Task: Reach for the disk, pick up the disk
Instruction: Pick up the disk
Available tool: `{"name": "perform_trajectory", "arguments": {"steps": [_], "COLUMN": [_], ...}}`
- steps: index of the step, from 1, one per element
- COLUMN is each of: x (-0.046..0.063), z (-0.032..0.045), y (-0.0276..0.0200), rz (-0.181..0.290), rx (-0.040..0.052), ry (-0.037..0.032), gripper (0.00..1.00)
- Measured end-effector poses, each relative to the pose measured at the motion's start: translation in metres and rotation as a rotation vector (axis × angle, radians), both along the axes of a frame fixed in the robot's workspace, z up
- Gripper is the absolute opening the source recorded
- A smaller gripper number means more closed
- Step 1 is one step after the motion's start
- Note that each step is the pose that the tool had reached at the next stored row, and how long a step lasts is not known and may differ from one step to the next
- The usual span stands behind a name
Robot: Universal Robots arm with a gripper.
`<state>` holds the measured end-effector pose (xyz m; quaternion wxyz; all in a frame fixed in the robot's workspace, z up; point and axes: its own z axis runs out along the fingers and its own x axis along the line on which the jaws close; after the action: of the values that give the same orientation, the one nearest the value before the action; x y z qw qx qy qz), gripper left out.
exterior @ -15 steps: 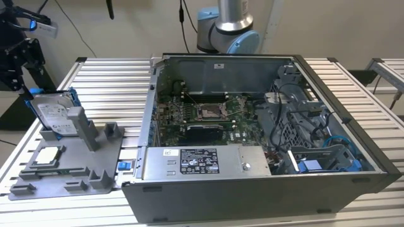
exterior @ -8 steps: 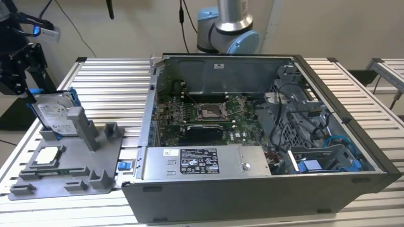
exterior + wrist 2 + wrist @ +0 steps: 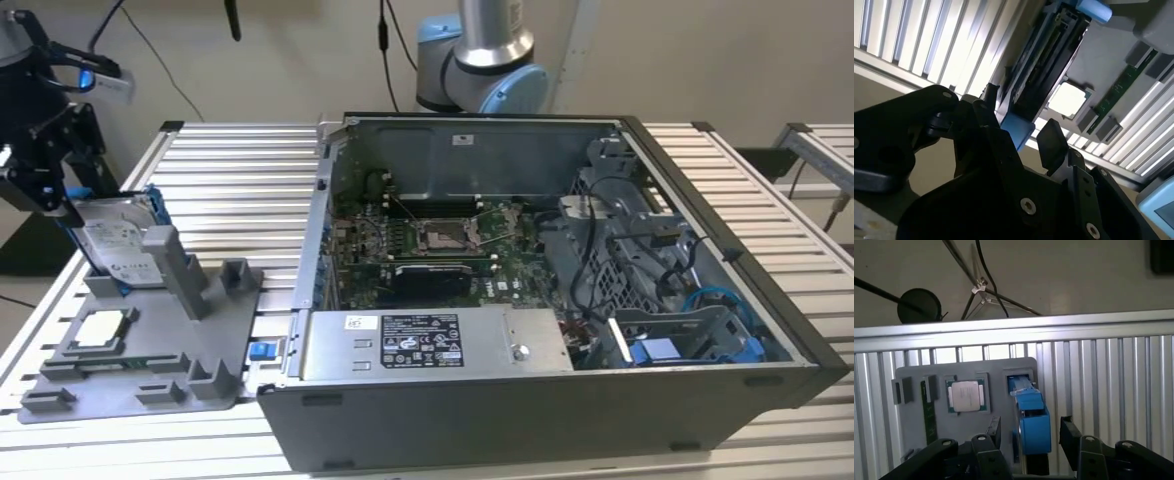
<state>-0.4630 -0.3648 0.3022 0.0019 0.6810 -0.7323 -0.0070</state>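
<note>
As it stands on edge in the grey plastic holder (image 3: 996, 371), silver-grey, blue-railed disk (image 3: 1034, 434) lies between parted fingers (image 3: 994, 427) of black gripper (image 3: 1030, 423), touching neither.

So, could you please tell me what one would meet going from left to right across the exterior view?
The claw, open → the disk, standing upright → the long grey box with its sticker → the blue plastic part inside the case → the second slatted table.

The disk (image 3: 112, 243) is smooth silver metal with blue plastic rails (image 3: 1032, 422) — its holder (image 3: 160, 335), matt grey plastic.
</note>
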Motion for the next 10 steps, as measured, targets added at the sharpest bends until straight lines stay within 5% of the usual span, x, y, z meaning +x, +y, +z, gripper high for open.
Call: {"name": "perform_trajectory", "arguments": {"steps": [10], "x": [0.000], "z": [-0.0179], "y": [0.0001], "rz": [0.055], "rx": [0.0000], "ry": [-0.0028], "gripper": [1.00]}}
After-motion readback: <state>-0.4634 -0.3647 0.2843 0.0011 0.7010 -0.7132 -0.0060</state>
